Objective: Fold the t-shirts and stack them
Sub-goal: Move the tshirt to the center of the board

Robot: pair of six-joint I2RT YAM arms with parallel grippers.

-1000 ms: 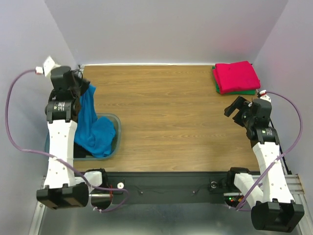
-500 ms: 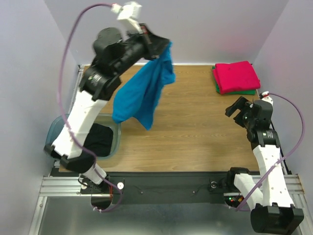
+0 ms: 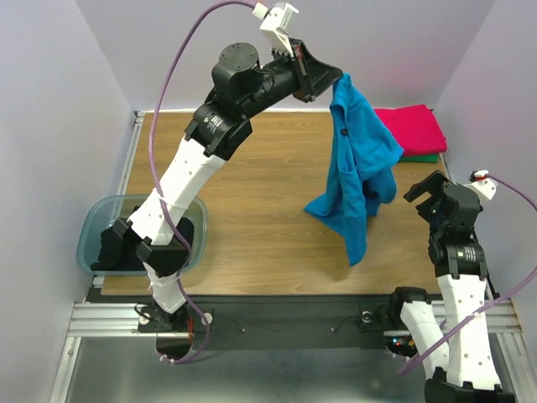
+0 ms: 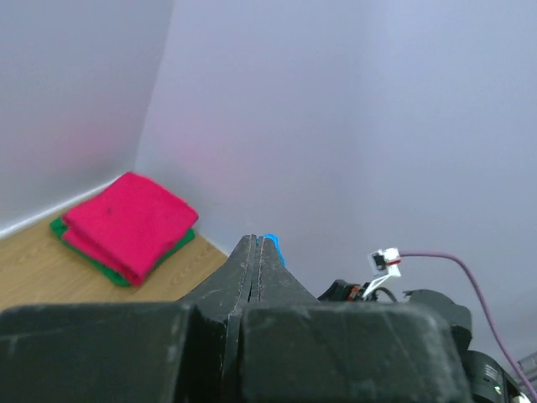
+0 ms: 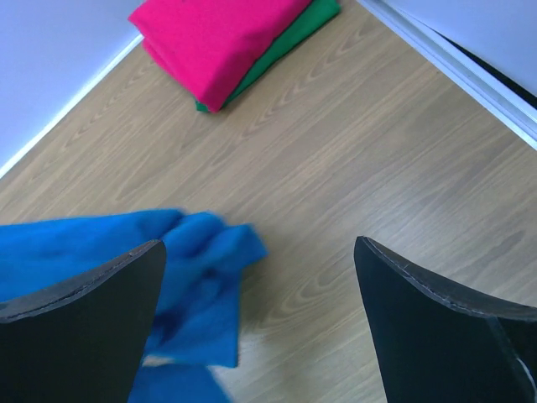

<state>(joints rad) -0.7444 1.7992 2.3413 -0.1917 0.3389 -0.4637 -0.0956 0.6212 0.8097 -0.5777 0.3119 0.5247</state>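
Observation:
My left gripper [image 3: 336, 82] is shut on the bright blue t-shirt [image 3: 359, 172] and holds it high over the right half of the table, the cloth hanging down. In the left wrist view only a blue sliver [image 4: 272, 244] shows beside the closed jaws. My right gripper [image 3: 430, 191] is open and empty just right of the hanging shirt, which shows blurred at the left of the right wrist view [image 5: 126, 269]. The red-pink t-shirt [image 3: 407, 130] lies folded on the folded green t-shirt [image 3: 419, 157] at the far right corner. The black t-shirt [image 3: 113, 252] lies in the bin.
The translucent blue-grey plastic bin [image 3: 94, 231] stands at the table's near left. Purple walls enclose the table on the left, back and right. The folded stack also shows in the left wrist view [image 4: 126, 222] and the right wrist view [image 5: 214, 42].
My left arm has lifted the blue t-shirt out of the bin and swung it up and to the right across the table. My right gripper has shifted slightly right.

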